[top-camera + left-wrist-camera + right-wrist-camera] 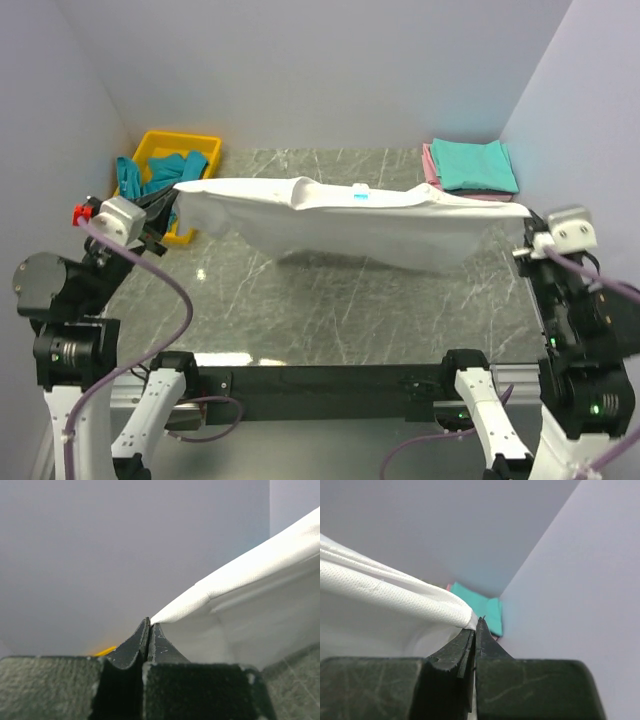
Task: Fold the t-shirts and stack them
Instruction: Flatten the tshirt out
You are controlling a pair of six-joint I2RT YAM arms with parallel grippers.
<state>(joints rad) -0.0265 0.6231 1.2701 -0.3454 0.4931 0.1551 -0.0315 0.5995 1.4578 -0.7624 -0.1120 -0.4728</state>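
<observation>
A white t-shirt [350,220] hangs stretched in the air between my two grippers, above the marble table [330,320]. My left gripper [165,215] is shut on its left end; the left wrist view shows the white cloth [250,610] pinched at the tips [150,622]. My right gripper [527,222] is shut on its right end, with the cloth [395,592] caught at the tips [476,622]. A folded teal t-shirt [473,164] lies on a folded pink one [430,165] at the back right. A crumpled teal t-shirt [150,175] lies in the yellow tray.
A yellow plastic tray [200,148] stands at the back left, next to the left wall. The folded stack also shows in the right wrist view [485,607], close to the right wall. The walls enclose the table on three sides.
</observation>
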